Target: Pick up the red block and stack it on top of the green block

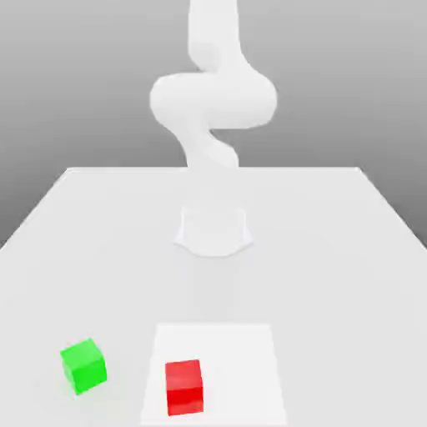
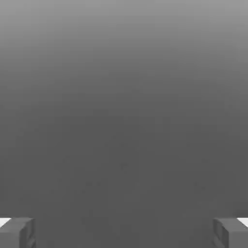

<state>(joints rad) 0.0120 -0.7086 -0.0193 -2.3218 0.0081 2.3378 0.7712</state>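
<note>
My jaws (image 2: 124,233) stood wide with nothing between them, and the red block (image 1: 184,388) sat on the pale square (image 1: 242,367), near six o'clock in the exterior view, with the green block (image 1: 83,366) apart from it toward seven. I judged the pick still undone, so the next move was to line up over red and descend open, though my hand view gave me, I think, little to aim by.

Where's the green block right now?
In the exterior view, the green block sits on the table toward the view's left, near the front, just left of the pale square patch that the red block rests on.
</note>
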